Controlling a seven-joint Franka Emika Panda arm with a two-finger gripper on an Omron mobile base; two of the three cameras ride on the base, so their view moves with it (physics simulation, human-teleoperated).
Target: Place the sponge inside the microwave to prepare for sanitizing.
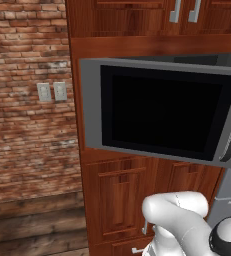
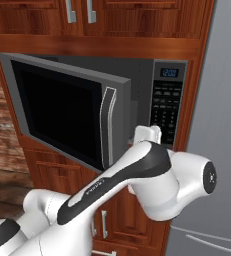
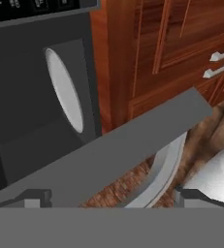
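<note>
The microwave is set into wooden cabinetry, and its black glass door is swung partly open to the left. The black keypad panel faces me. The hand view is rolled and looks into the dark grey cavity, where the pale round turntable shows as a narrow ellipse. The door's grey edge and curved handle cross in front of my gripper, which is open with nothing between its fingers. My hand sits just beside the door's handle edge, in front of the opening. The sponge is out of view.
A stainless fridge stands right of the microwave. Wooden cabinets with metal handles are above, and drawers below. A brick wall with two outlets lies to the left, above a wooden floor.
</note>
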